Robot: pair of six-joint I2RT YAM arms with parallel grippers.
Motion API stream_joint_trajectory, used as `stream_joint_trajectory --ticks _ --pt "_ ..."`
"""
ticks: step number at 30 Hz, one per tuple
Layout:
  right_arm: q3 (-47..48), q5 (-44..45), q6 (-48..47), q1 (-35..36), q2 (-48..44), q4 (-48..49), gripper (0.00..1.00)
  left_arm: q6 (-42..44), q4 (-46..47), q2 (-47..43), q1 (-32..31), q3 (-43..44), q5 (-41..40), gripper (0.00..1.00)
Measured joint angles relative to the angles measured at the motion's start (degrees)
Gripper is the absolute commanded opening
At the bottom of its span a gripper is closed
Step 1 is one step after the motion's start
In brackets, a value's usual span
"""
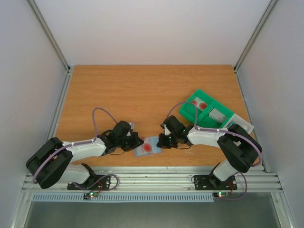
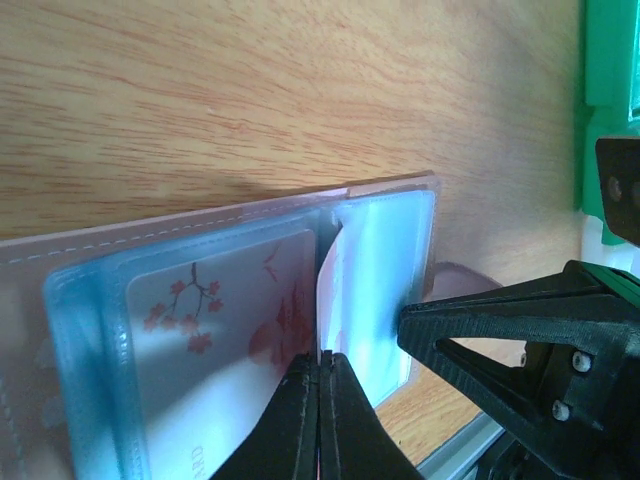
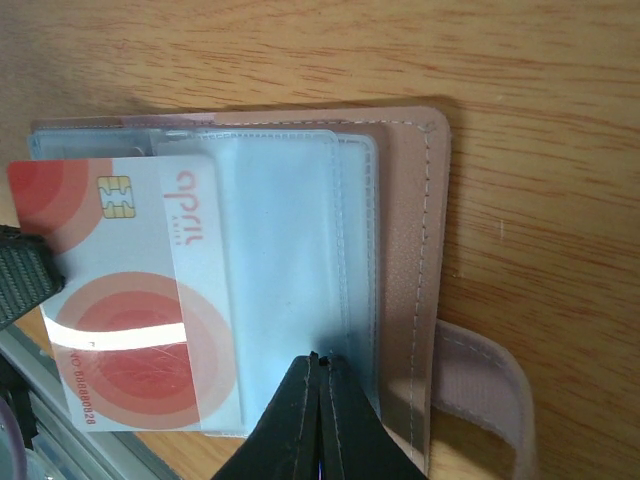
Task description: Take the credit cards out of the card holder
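White-and-red credit card (image 3: 130, 300) with chip: roughly half out of a clear pocket (image 3: 290, 280) of the card holder (image 3: 405, 250), free end toward the left arm. Holder open flat on the table (image 1: 142, 90) near the front edge, long axis running left-right, squarely between both grippers. Also a blossom-print card (image 2: 220, 320), fully seated in the neighbouring pocket.

At the left gripper (image 2: 320, 375): fingers pinched together on the exposed card edge, card seen edge-on rising from between the tips. At the right gripper (image 3: 320, 370): fingers closed on each other, nothing between, tips pressing down on the emptied part of the pocket. Looks like a hold-down, not a grasp.

Key relation: slide-out direction runs along the holder's long axis, away from the right gripper, toward the left base. Likely next: draw left, flat and in line with the pocket. Avoid lifting, else risk of dragging the holder out from under the pin. Green tray (image 1: 190, 108) off to the right rear, well apart from the holder.
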Motion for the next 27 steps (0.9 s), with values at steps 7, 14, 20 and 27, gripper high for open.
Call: stream_joint_trajectory --ticks 7,14,20,27 --pt "0.1 0.0 0.0 0.0 -0.1 -0.1 0.03 -0.1 -4.8 -5.1 0.0 0.0 -2.8 0.00" --pt "-0.9 0.2 0.5 0.0 -2.2 -0.4 0.09 -0.3 -11.5 -12.5 0.0 -0.5 -7.3 0.01" --pt "-2.3 -2.1 2.5 0.0 -10.0 0.5 0.21 -1.9 -13.7 -19.6 0.0 -0.7 -8.7 0.01" --pt "-5.0 -6.3 9.9 0.0 -18.2 6.2 0.43 -3.9 -13.6 -29.2 0.0 -0.8 -9.3 0.00"
